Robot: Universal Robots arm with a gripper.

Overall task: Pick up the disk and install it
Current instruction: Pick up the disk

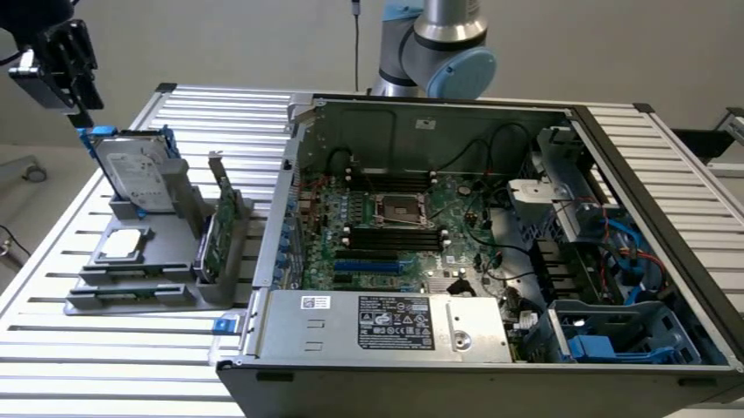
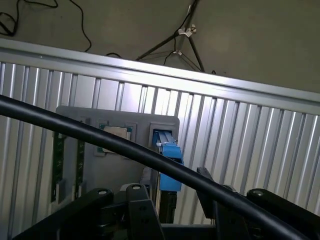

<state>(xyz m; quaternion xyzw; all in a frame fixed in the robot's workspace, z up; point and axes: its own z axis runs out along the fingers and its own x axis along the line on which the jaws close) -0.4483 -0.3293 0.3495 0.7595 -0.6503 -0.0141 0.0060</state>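
Jaws hang over the desk point(image 1: 47, 366) at the exterior view's left, just above the disk point(image 1: 138, 170). In the wrist view their black links stand spread wide w/ nothing held. Disk sits on edge in the grey stand point(image 1: 139, 287), outside the PC case point(image 1: 465, 218). It lies straight below the jaws, blue top edge point(image 2: 169, 160) lined up in the gap btwn the links. Long axis runs near-vertical w/ a slight lean. Label face points toward the exterior camera.
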